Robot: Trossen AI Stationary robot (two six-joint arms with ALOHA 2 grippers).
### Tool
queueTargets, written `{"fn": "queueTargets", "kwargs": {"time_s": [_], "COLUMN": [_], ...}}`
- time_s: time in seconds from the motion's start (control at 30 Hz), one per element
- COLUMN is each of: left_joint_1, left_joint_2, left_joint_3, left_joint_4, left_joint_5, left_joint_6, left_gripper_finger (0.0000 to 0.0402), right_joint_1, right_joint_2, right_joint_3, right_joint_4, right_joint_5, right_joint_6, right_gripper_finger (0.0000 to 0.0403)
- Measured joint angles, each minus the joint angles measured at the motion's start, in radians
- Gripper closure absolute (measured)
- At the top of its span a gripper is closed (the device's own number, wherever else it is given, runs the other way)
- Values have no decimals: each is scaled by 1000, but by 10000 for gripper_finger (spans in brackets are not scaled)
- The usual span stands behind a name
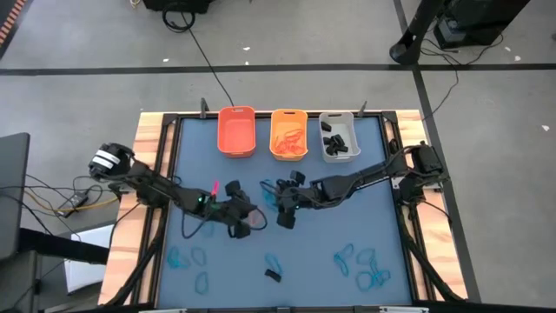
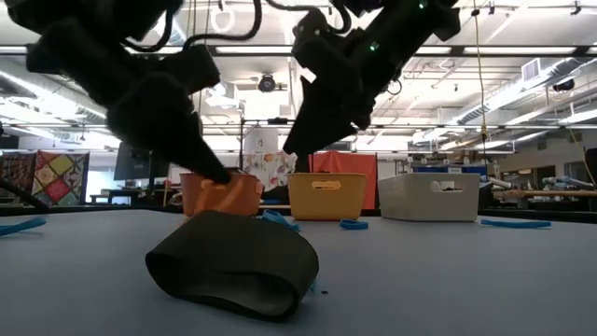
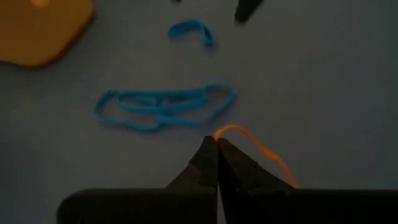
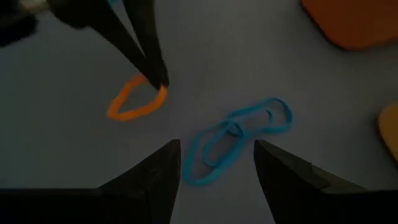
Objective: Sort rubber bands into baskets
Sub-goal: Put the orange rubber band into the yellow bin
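Blue mat on the table [image 1: 174,174], workshop room behind w/ three baskets lined up at the far edge: orange basket [image 1: 235,132], yellow-orange basket [image 1: 288,135] w/ orange bands already in it, grey-white basket [image 1: 339,137] holding black ones. Left gripper [image 3: 216,142] is pinched shut on the edge of an orange rubber band [image 4: 137,102] mid-table, just beside a tangle of blue bands [image 4: 236,140]. Right gripper [image 4: 216,163] hangs spread apart over that blue tangle, holding nothing. Step in hand looks like lifting the orange band; best to raise straight up so it clears the blue loops, check it's really caught, then carry to the yellow-orange basket. Right arm should come in to take the orange band from the left gripper; more blue bands [image 1: 365,265] and a black band [image 2: 233,266] lie at the near side
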Motion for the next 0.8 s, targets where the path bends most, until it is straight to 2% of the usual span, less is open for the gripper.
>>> {"fn": "queueTargets", "kwargs": {"time_s": [0.13, 0.23, 0.3, 0.43, 0.57, 0.7, 0.8], "left_joint_1": [28, 30, 29, 29, 29, 26, 26], "left_joint_2": [-63, -130, -162, -173, -173, -172, -173], "left_joint_3": [-28, -73, -122, -212, -275, -299, -300], "left_joint_4": [2, 44, 153, 388, 525, 579, 586], "left_joint_5": [8, 4, 4, 15, 40, 42, 45], "left_joint_6": [34, 57, 86, 143, 146, 163, 167], "left_gripper_finger": [398, 399, 399, 399, 399, 399, 399], "right_joint_1": [-18, -29, -26, 2, 18, 14, 4], "right_joint_2": [0, 0, 12, 52, 105, 145, 165], "right_joint_3": [0, 0, 0, 1, -1, 0, 0], "right_joint_4": [-34, 39, 133, 270, 377, 479, 517], "right_joint_5": [5, -103, -178, -242, -251, -256, -222], "right_joint_6": [109, 151, 154, 127, 119, 118, 139], "right_gripper_finger": [188, 188, 188, 188, 188, 188, 188]}}
